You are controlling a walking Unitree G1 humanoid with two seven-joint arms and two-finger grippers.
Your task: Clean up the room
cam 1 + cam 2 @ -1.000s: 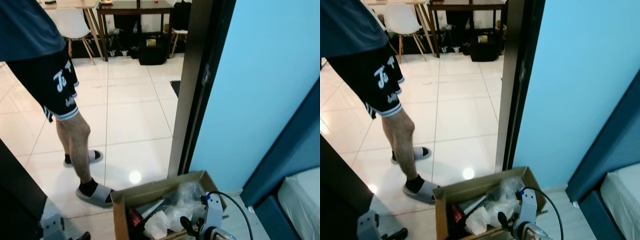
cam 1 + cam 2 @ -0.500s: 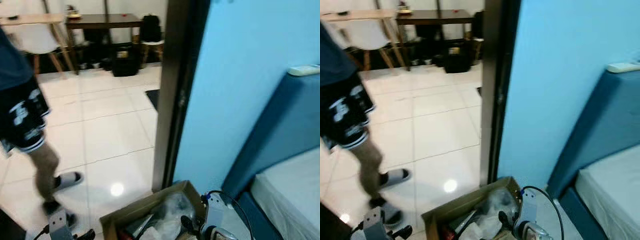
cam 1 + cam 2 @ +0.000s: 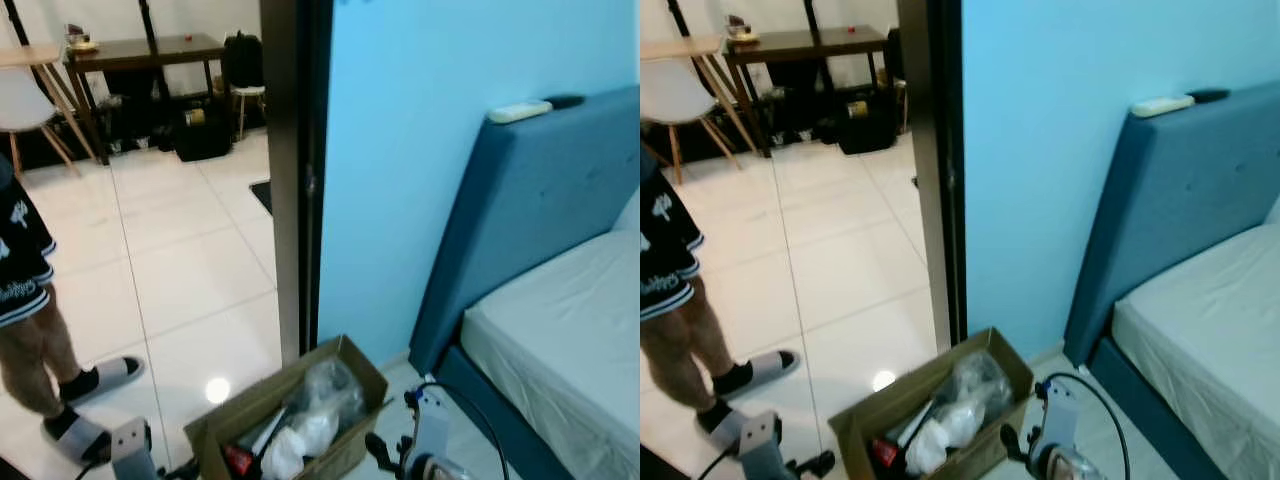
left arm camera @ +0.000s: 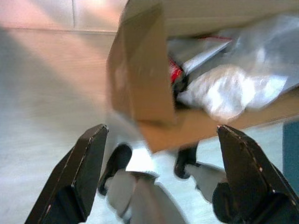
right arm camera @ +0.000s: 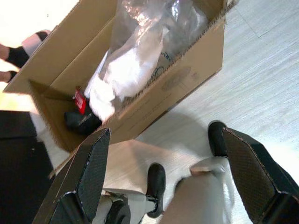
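Between pickups, I judge: box [image 3: 290,415] of trash sits near, by the doorway, my left pincer [image 4: 159,182] and right pincer [image 5: 163,177] both spread, empty above it; next, find more clutter.

view: my head camera has swung right | bed [image 3: 560,330] and its blue headboard [image 3: 520,210] have come into sight | person [image 3: 25,300] now at my far left edge, one slipper stepped back | cardboard box [image 3: 345,365] sits left of centre now
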